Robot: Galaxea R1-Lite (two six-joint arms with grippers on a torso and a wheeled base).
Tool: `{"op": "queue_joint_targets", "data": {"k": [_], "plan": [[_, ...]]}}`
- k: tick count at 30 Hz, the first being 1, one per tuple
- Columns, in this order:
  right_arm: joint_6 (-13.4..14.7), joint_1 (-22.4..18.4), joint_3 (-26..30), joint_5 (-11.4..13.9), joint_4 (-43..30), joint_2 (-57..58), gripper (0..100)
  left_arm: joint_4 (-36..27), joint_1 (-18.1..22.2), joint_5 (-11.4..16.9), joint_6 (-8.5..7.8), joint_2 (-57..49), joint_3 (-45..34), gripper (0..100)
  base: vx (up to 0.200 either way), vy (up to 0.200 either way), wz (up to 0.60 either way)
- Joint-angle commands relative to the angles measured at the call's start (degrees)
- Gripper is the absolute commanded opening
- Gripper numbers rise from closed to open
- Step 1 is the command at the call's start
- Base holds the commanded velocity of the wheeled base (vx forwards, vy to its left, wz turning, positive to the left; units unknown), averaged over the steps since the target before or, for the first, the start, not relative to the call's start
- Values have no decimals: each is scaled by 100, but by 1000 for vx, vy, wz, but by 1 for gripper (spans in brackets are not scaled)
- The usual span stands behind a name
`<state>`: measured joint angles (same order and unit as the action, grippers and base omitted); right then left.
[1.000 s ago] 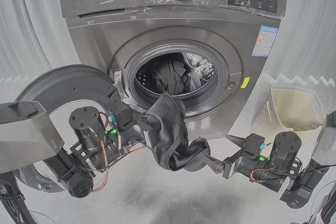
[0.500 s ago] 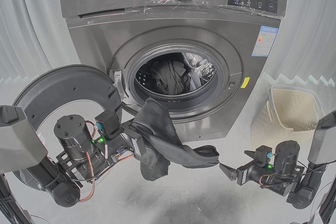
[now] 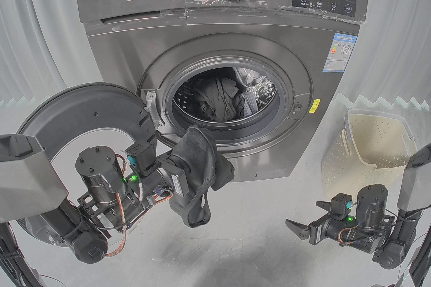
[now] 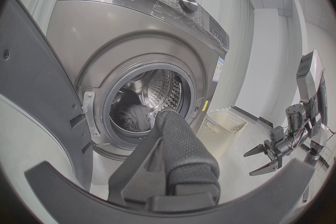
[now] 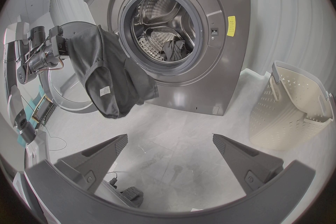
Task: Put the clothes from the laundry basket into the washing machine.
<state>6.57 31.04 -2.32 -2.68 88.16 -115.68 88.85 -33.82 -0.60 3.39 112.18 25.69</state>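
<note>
Evidently mid-load: a dark grey cloth garment (image 3: 197, 167) hangs clamped in the left gripper (image 3: 182, 167), just below the mouth of the grey front-loading washing machine (image 3: 134, 45).
Held lower centre-left of the head view, near the drum rim, it looks poised to go in over the dark clothes (image 3: 217, 97) inside. Its dangling tail may catch the lip, and the round open door (image 3: 81, 113) crowds the arm at left. At lower right, the right gripper (image 3: 306, 217) sits spread and empty near the cream perforated plastic laundry basket (image 3: 377, 140).
</note>
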Motion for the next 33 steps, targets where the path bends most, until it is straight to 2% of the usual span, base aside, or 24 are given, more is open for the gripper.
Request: {"op": "queue_joint_targets", "data": {"k": [1,4,13,19,25,31,33], "plan": [[2,-10,-58,-4,8,-104,100,1,-11,-2,4,23,-37,0,0,0,0],[2,-1,-58,-4,8,-95,100,1,-20,-2,4,50,-46,0,200,0,0],[2,43,-58,-4,8,-34,100,1,-90,-2,-5,50,-108,0,0,0,0],[2,52,-67,-4,8,-25,100,1,-99,-2,-14,59,-125,0,200,0,0],[2,60,-67,-4,8,1,100,1,-134,-2,-14,76,-178,0,0,0,0],[11,69,-67,-4,8,1,100,1,-143,-2,-14,138,-204,0,200,0,0],[11,104,-58,-4,8,1,100,10,-204,-11,-14,138,-213,0,0,0,0]]}}
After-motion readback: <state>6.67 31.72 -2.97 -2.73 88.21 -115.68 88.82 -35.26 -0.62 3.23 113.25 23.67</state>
